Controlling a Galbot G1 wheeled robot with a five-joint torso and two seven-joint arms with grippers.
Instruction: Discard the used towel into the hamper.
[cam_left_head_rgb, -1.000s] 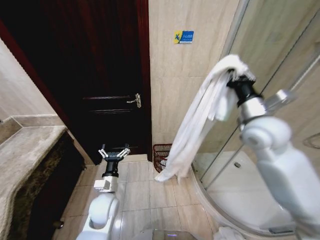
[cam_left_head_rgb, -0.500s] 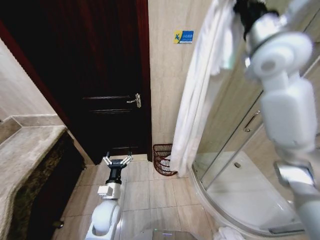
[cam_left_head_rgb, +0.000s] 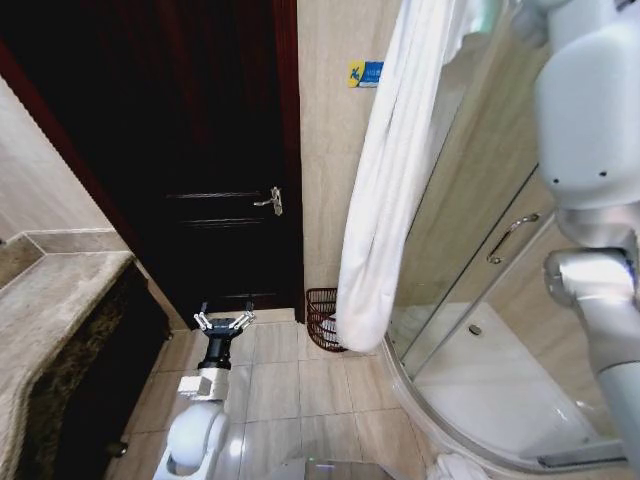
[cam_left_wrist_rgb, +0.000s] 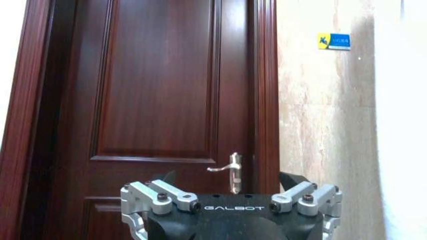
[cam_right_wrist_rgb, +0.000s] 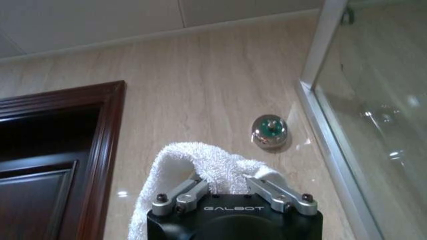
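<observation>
Over the last second my right arm has lifted: the towel (cam_left_head_rgb: 385, 190), which hung from the right gripper at mid-height in the right half of the head view, now runs from the top edge of that frame down to a rounded lower end at centre. The right gripper (cam_right_wrist_rgb: 230, 186) itself shows in the right wrist view, its fingers pinching a fold of the white terry cloth, which bulges up between them; behind it are the beige wall tile and a round chrome fitting (cam_right_wrist_rgb: 269, 131).

The towel's lower end has moved toward the wall and now hangs in front of the hamper (cam_left_head_rgb: 322, 312), which stands on the floor at lower centre of the head view, between the dark wooden door (cam_left_head_rgb: 190, 150) and the curved glass shower enclosure (cam_left_head_rgb: 480, 200). From this angle the cloth overlaps the hamper's right part; I cannot tell whether it hangs above the opening or nearer the camera.

The left gripper (cam_left_head_rgb: 222, 322) sits low at lower left of the head view, fingers spread and empty, pointing at the door; it has shifted only slightly.

My judgement: the towel is lifted clear and carried most of the way, but release is not yet done, and the long drape may catch the rim or fall outside
</observation>
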